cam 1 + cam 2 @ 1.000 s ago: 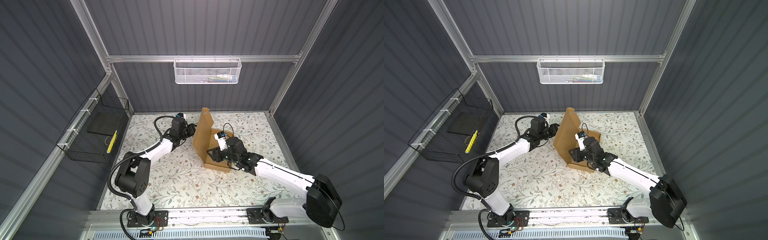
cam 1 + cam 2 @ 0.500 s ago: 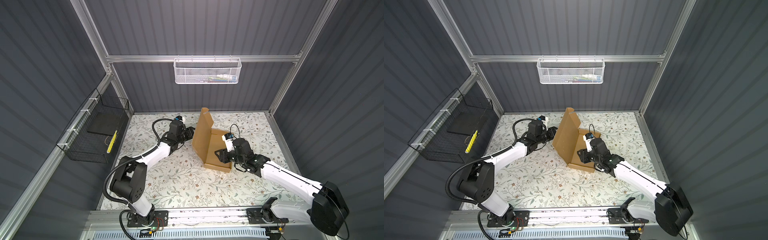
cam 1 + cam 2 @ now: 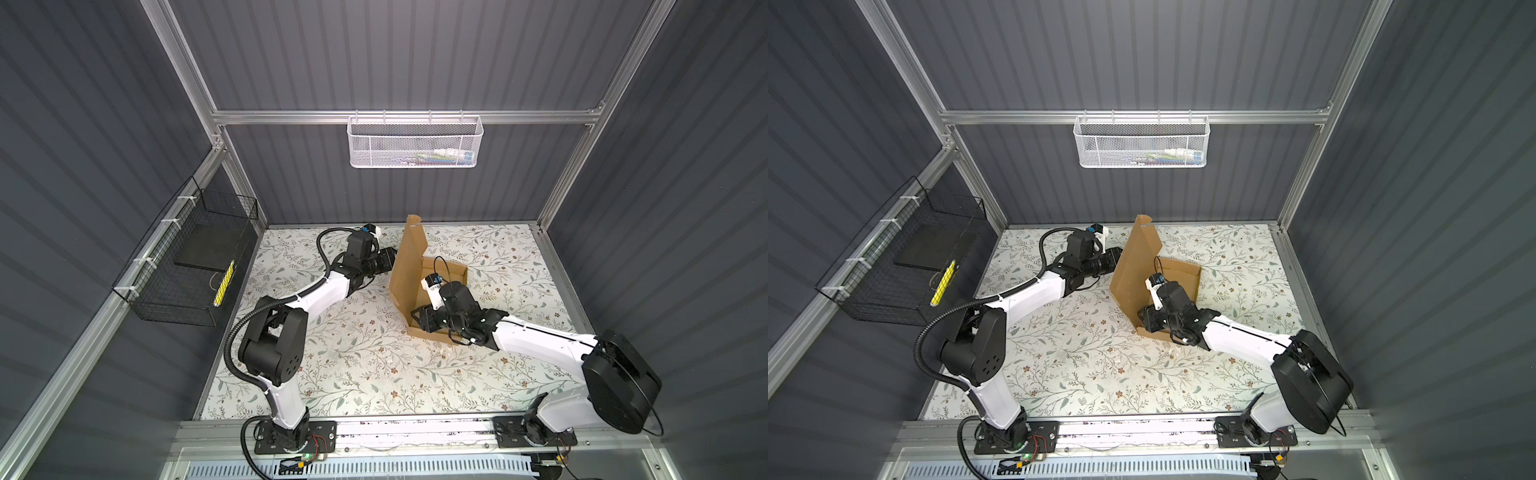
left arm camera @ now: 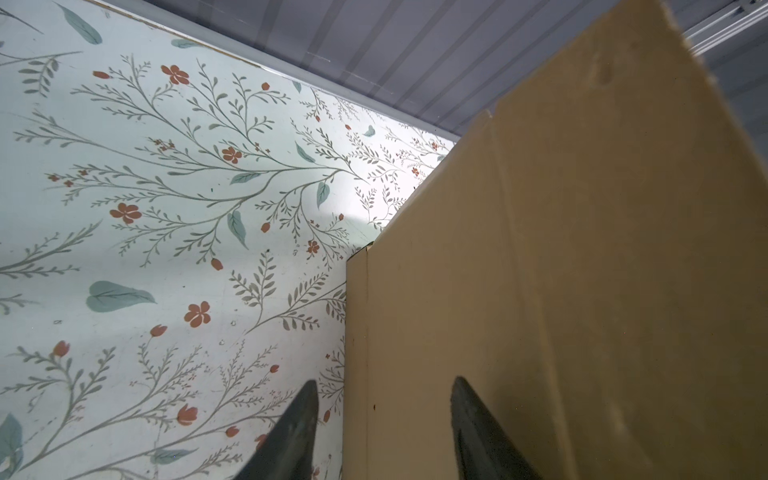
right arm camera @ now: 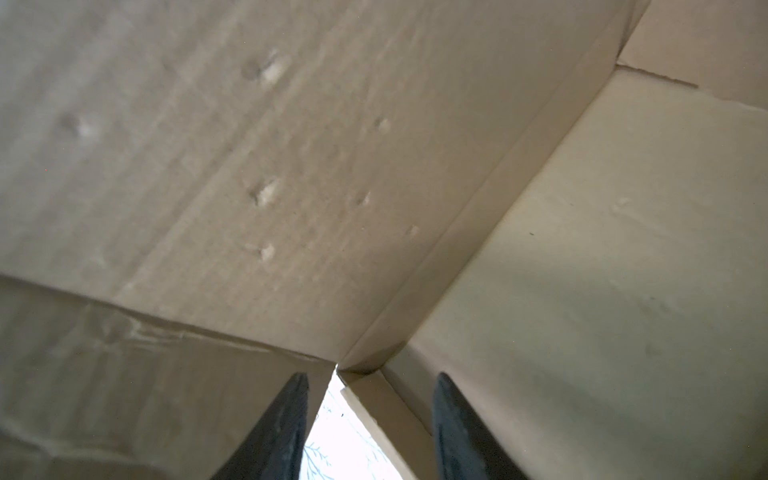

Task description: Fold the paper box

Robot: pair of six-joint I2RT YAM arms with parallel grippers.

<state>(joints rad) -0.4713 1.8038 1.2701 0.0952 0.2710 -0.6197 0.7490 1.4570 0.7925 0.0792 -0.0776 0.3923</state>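
The paper box [image 3: 451, 272] [image 3: 1183, 274] is brown cardboard, a shallow tray lying on the floral table [image 3: 353, 353]. Its large lid panel [image 3: 405, 266] [image 3: 1133, 270] stands upright on the tray's left side. My left gripper [image 3: 388, 261] [image 4: 384, 388] is open at the panel's outer face. In the left wrist view the panel's side edge [image 4: 357, 332] runs between the two fingers. My right gripper [image 3: 422, 322] [image 5: 372, 378] is open inside the tray. It points at the near-left inner corner [image 5: 338, 368], where a gap shows the table.
A white mesh basket [image 3: 415, 143] hangs on the back wall. A black wire basket [image 3: 187, 266] hangs on the left wall. Aluminium frame posts and a front rail [image 3: 415, 428] border the table.
My right gripper has moved lower inside the tray. My left gripper has edged closer to the standing panel, which stays upright.
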